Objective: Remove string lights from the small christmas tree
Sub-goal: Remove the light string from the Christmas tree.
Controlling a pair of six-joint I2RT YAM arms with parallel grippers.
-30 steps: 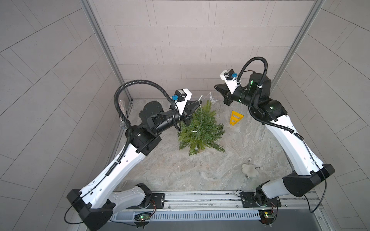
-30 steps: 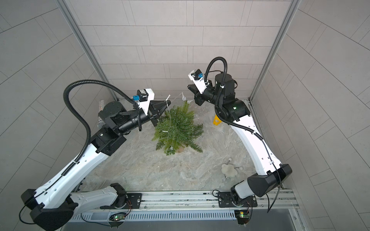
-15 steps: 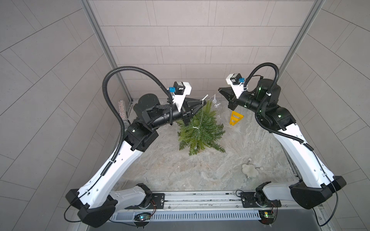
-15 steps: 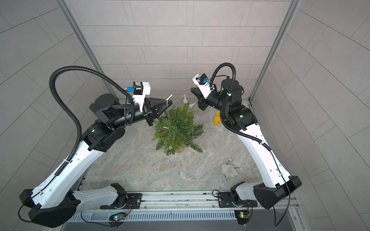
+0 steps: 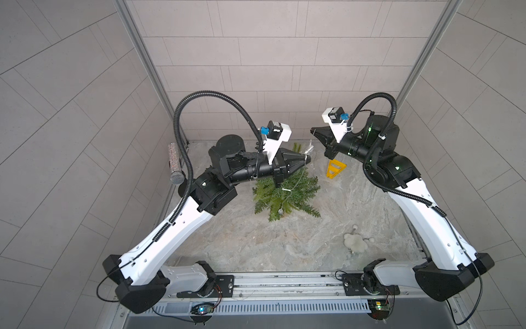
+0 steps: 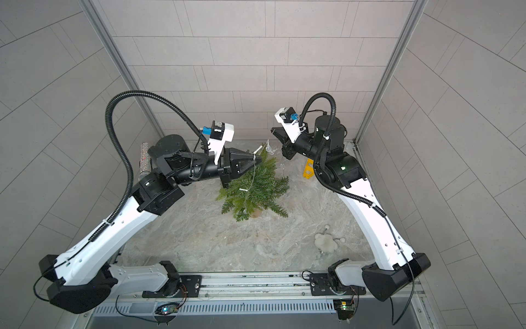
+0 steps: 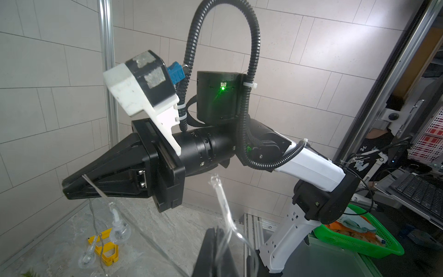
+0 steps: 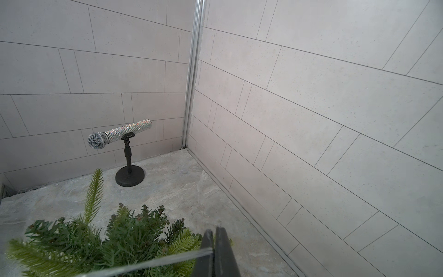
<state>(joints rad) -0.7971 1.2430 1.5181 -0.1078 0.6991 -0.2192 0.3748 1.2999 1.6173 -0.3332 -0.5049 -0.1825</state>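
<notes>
The small christmas tree stands mid-table, its green branches also low in the right wrist view. The string lights run as a thin clear wire from the tree's branches up to both grippers, with clear bulbs dangling between them. My left gripper hovers over the treetop, shut on the wire. My right gripper is raised behind the tree, shut on another stretch of wire. Hanging bulbs show below it in the left wrist view.
A yellow plastic triangle lies right of the tree, under the right arm. A fluffy white pom-pom sits at the front right. A glittery microphone on a black stand occupies the back left corner. Tiled walls enclose three sides.
Both arms have risen with the wire in their grip. The left gripper has shifted right over the treetop. The right arm has swung slightly right. The tree has stayed put.
</notes>
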